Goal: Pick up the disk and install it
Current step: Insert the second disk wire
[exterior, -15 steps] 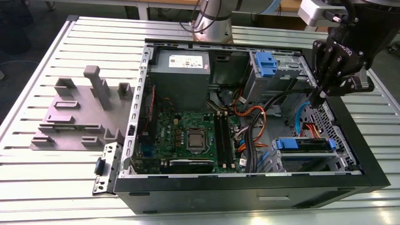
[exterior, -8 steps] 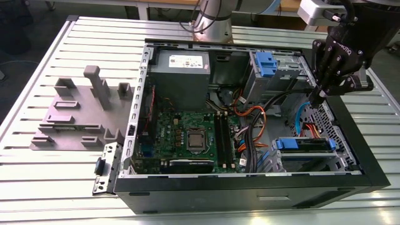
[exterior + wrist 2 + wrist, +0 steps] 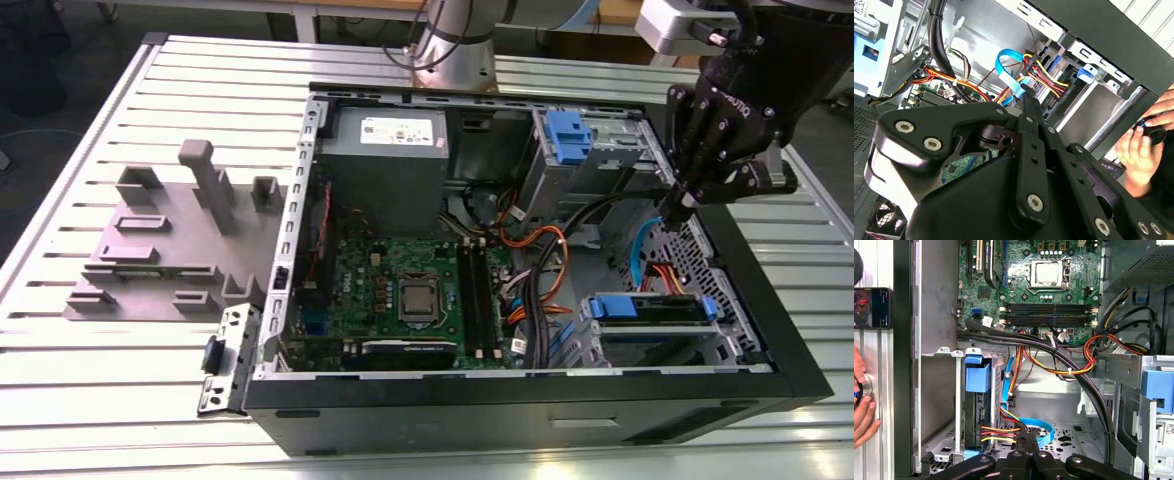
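We see a slatted metal table (image 3: 94,400) carrying an open black computer case (image 3: 534,415), which lies on its side with its inside facing up. Beside it, toward the exterior view's left, sits a grey fixture plate (image 3: 160,250) with upright blocks. Inside the case are the grey power supply (image 3: 387,160), the green motherboard (image 3: 400,290) and a tangle of orange, yellow, red and black wires (image 3: 1054,367).

The arm's black gripper (image 3: 681,205) hangs over the edge of the case at the exterior view's right, reaching down into it. In both wrist views its fingers (image 3: 1029,130) are drawn together to a narrow tip (image 3: 1026,440), and we see no gap between them. That tip lies right at a flat blue data cable (image 3: 1036,427); we cannot tell whether it pinches the cable or only touches it.

The disk (image 3: 650,308) sits in the drive cage (image 3: 956,405) in a corner of the case, apart from the gripper, and its blue frame (image 3: 977,377) shows at the cage's mouth. Coloured wires run up to it.

A person's hand (image 3: 861,415) rests on the table outside the case, near a phone (image 3: 871,307).
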You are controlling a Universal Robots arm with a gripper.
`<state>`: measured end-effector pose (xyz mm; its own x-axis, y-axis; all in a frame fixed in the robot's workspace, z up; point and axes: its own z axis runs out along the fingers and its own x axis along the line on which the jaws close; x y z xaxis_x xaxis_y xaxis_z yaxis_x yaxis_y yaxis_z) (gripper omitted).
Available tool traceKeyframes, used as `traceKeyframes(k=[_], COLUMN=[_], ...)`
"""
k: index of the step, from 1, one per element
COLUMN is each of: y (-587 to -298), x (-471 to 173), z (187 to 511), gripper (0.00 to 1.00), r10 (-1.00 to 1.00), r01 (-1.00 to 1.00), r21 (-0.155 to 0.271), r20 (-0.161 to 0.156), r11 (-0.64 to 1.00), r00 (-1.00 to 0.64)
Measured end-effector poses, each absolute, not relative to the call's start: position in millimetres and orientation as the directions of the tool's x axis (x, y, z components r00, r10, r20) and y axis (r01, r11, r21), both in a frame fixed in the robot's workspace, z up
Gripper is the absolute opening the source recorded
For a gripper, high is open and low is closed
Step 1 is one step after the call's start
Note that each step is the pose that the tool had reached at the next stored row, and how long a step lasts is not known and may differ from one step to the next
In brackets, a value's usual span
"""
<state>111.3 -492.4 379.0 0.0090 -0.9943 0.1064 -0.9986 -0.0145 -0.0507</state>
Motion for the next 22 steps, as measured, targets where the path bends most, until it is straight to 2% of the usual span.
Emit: traceKeyframes(k=[22], y=[-482.6], x=[113.2], z=[380.7], gripper=[0.11], r10=[-0.993], r01=[-0.999], r21=[-0.04], r20=[0.115], r11=[-0.015], r00=[0.01])
